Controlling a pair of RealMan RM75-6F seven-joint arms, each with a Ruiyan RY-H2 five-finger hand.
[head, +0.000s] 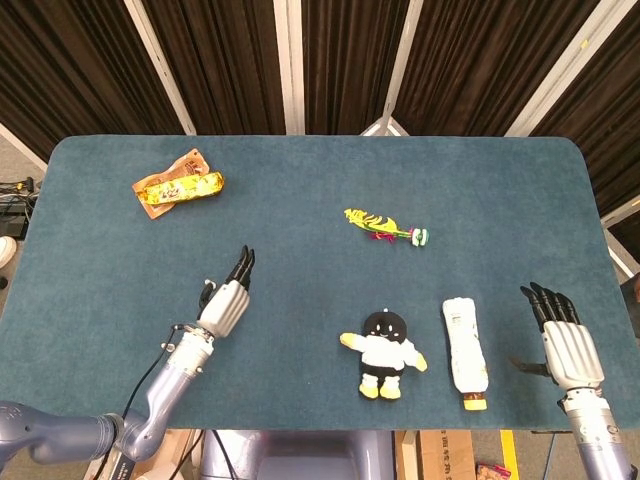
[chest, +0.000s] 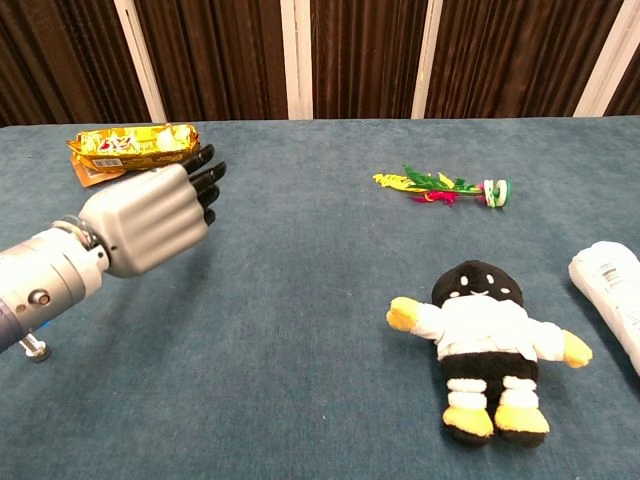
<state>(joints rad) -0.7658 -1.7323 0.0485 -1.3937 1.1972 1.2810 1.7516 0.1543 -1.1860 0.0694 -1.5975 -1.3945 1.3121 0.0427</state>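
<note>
Lying apart, plush doll (head: 384, 353), bottle (head: 465, 349), snack pack (head: 180, 186)

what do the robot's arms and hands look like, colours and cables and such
Both hands have ribbed silver-grey metal backs and glossy black fingers. The left hand sits on a silver cylindrical wrist with small screws, joined to a blue-grey arm with a thin black cable looping alongside it. The right hand shows the same silver back and black fingers, with a silver wrist below. No markings are legible.
</note>
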